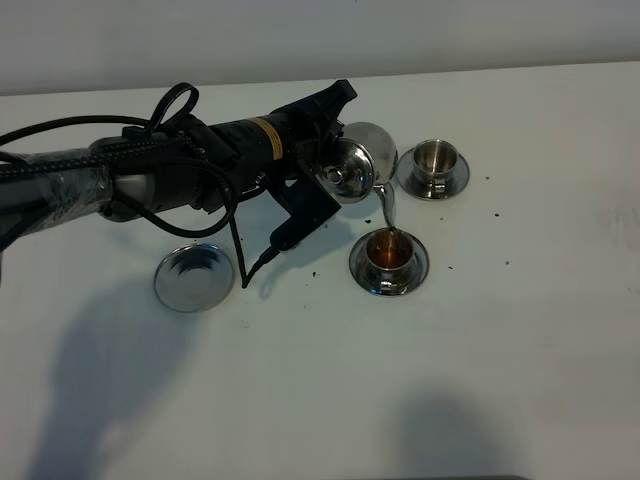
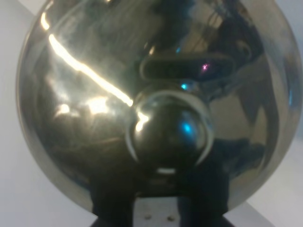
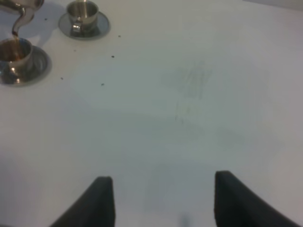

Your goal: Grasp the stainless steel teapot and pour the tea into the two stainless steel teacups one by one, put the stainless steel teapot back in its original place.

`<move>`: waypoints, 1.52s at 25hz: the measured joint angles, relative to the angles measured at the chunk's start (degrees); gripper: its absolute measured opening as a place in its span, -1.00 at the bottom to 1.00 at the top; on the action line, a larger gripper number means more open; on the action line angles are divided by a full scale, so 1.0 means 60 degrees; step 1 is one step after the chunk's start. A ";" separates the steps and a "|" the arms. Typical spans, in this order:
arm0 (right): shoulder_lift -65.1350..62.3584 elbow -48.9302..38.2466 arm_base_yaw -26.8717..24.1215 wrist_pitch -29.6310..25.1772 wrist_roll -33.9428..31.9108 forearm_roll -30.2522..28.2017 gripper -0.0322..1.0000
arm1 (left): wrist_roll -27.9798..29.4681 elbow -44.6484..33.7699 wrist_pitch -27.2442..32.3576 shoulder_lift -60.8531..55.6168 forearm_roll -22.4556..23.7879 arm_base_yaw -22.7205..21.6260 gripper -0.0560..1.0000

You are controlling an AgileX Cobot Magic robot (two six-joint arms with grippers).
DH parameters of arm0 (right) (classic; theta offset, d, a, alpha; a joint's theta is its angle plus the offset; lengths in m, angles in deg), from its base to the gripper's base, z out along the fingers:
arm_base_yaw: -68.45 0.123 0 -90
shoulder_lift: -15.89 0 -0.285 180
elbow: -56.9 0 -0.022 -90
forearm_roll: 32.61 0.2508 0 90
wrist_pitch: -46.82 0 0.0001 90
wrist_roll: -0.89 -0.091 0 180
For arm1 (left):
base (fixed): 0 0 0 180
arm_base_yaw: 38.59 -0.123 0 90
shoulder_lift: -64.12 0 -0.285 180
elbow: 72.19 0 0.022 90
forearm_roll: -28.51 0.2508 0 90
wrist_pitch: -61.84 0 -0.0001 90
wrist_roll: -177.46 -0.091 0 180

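My left gripper [image 1: 325,150] is clamped on the stainless steel teapot [image 1: 362,158], which is tipped with its spout over the nearer teacup [image 1: 389,250], brown tea showing inside. The farther teacup [image 1: 433,158] sits just beyond. The teapot's saucer [image 1: 194,278] lies well apart on the left. My right gripper [image 3: 163,179] hangs over the table [image 1: 520,300], fingers spread wide.

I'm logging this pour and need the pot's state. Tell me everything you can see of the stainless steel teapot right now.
The stainless steel teapot is a shiny, mirror-like steel pot with a domed lid, round knob and thin curved spout. It hangs above the table, tipped far over, lid towards the high camera, spout pointing down over the nearer teacup, which holds brown tea. The left gripper is shut on it; the handle is hidden.
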 joint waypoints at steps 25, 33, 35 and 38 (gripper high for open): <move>0.0000 0.0000 0.0000 0.0000 0.0000 0.0000 -0.05 | -0.0813 0.0000 -0.0598 0.0000 0.0000 0.0000 -0.47; 0.0000 0.0000 0.0000 0.0000 0.0000 0.0000 -0.05 | -0.0993 0.0000 -0.0624 0.0000 0.0008 0.0000 -0.47; 0.0000 0.0000 0.0000 0.0000 0.0000 0.0000 -0.05 | -0.1007 0.0000 -0.0624 0.0000 0.0008 0.0000 -0.47; 0.0000 0.0000 0.0000 0.0000 0.0000 0.0000 -0.05 | -0.1015 0.0000 -0.0624 0.0000 0.0008 0.0000 -0.47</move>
